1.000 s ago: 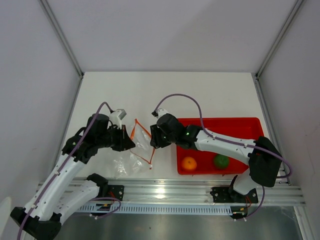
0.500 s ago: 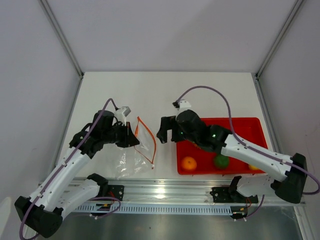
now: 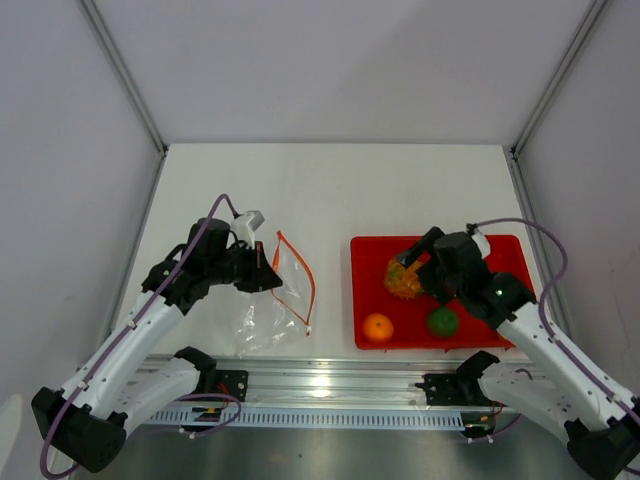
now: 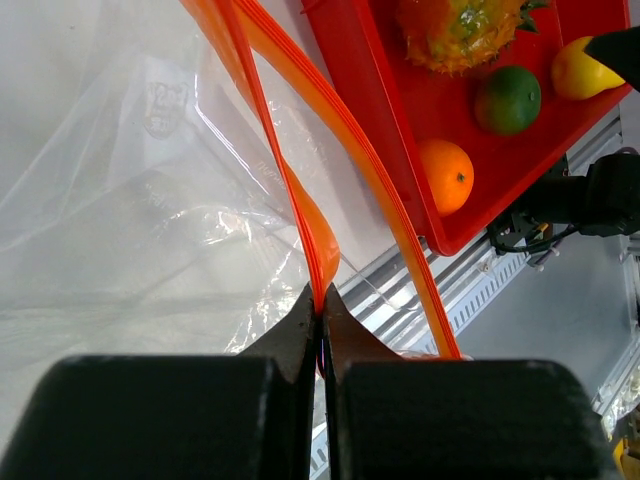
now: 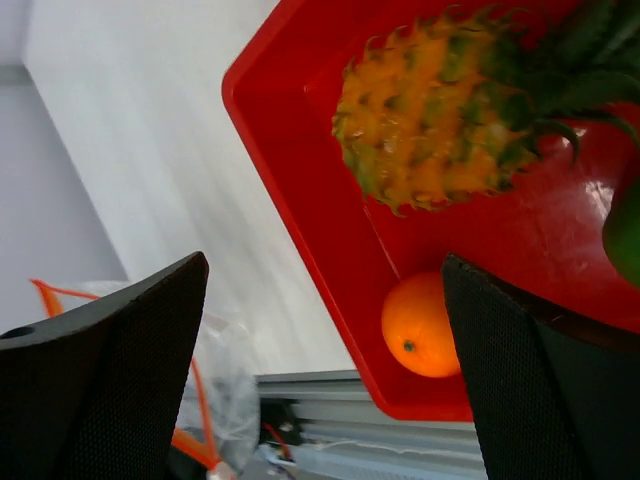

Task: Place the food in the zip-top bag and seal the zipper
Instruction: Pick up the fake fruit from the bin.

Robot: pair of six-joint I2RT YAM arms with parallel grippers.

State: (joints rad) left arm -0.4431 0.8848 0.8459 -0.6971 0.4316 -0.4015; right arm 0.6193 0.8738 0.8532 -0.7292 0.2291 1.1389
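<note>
so the left gripper [image 4: 322,300] was clamped on the zipper [image 4: 310,235] of the floppy, slippery bag [image 4: 120,200], while the right gripper [image 5: 325,265] gaped empty over the pineapple [image 5: 440,130], which looked light and knobbly, best grabbed round its belly.

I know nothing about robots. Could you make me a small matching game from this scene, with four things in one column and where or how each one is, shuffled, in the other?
Things
1. spiky orange-brown toy pineapple
2. small toy orange
3. thin orange-red zipper strip of the clear plastic zip-top bag
4. right gripper

Place or state
A. wide open above the red plastic tray
B. pinched in the shut left gripper
C. in the tray's near left corner
D. in the tray's far left part

Pairs: 1-D, 2-C, 3-B, 4-A
</note>
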